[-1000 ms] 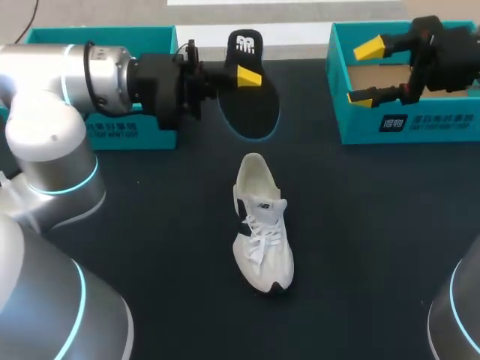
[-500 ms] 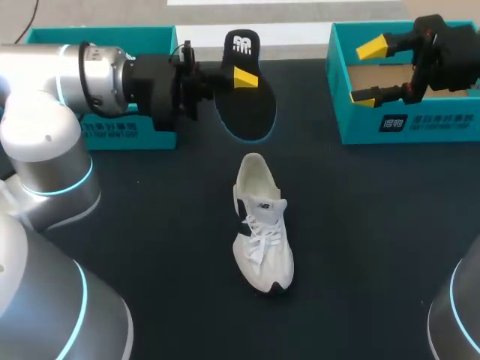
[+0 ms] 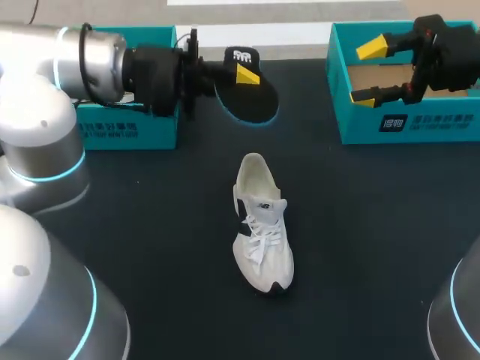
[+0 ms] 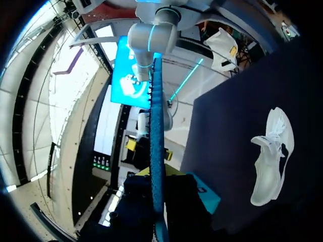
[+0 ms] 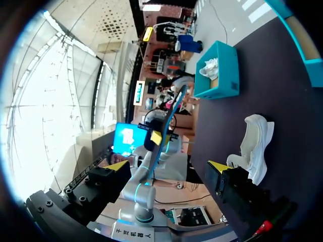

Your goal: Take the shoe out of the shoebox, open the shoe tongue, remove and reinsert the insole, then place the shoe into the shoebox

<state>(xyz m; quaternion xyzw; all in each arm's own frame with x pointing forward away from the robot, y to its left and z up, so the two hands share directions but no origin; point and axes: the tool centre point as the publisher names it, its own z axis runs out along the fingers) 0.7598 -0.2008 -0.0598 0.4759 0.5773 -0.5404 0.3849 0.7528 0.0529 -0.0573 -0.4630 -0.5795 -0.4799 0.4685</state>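
One white lace-up sports shoe with a black side mark (image 3: pixel 260 225) is set on its sole at the middle of the dark tabletop (image 3: pixel 150 225), toe pointed toward the near edge. Farther back, a black foam insole with a blue rim (image 3: pixel 255 103) is clamped in the left claw (image 3: pixel 246 76), just beside a teal cardboard box (image 3: pixel 127 129). At far right, the right claw (image 3: pixel 366 73) is held spread wide over the open teal shoebox (image 3: pixel 360 127).
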